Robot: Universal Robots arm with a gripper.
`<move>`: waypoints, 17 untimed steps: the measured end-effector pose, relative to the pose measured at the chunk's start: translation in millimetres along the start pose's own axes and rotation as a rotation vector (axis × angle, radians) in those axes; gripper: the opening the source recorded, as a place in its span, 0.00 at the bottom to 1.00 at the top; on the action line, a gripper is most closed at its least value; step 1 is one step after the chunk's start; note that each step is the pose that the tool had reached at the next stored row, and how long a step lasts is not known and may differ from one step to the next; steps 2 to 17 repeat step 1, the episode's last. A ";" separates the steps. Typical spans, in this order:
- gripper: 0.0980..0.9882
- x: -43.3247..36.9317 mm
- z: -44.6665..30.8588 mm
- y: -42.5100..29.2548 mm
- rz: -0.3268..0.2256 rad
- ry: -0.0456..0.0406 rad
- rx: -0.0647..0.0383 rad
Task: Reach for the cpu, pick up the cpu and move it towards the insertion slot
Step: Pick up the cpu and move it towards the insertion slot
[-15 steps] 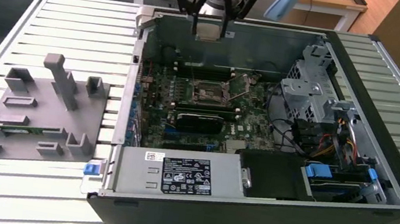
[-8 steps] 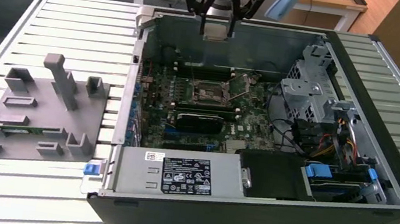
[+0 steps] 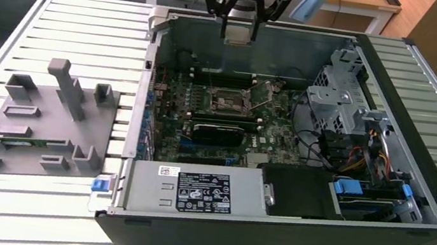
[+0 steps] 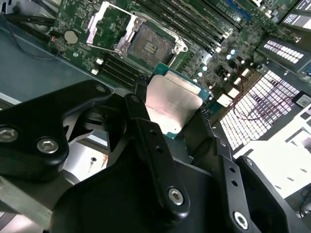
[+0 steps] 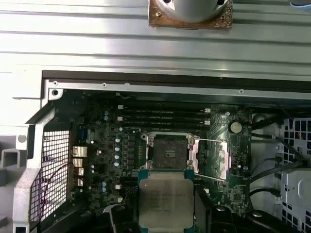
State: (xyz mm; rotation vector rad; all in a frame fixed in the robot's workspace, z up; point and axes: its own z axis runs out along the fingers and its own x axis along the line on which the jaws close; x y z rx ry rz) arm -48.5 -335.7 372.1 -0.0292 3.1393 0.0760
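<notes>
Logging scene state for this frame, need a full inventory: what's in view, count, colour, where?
cpu: one, silver top, held in the end effector above the motherboard, short of the socket.
insertion slot: one, silvery frame, dark centre, cover open, on the motherboard.
motherboard: one, green, inside the case.
computer case: one, black, open, on the table.
power supply: one, grey, labelled, case's near edge.
fixture tray: one, grey, on the exterior view's left.
slatted table: one, white.
end effector: one, black, shut on the cpu.
</notes>
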 end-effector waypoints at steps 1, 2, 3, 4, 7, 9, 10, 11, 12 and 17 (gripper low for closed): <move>0.50 0.0 0.0 0.0 0.000 -0.0001 0.000; 0.50 0.0 0.0 0.0 0.000 -0.0001 0.000; 0.50 0.0 0.0 0.0 0.000 -0.0001 0.000; 0.50 0.0 0.0 0.0 0.000 -0.0001 0.000; 0.50 0.0 0.0 0.0 0.000 -0.0001 0.000; 0.50 0.0 0.0 0.0 0.000 -0.0001 0.000; 0.50 0.0 0.0 0.0 0.000 -0.0001 0.000; 0.50 0.0 0.0 0.0 0.000 -0.0001 0.000; 0.50 0.0 0.0 0.0 0.000 -0.0001 0.000; 0.50 0.0 0.0 0.0 0.000 -0.0001 0.000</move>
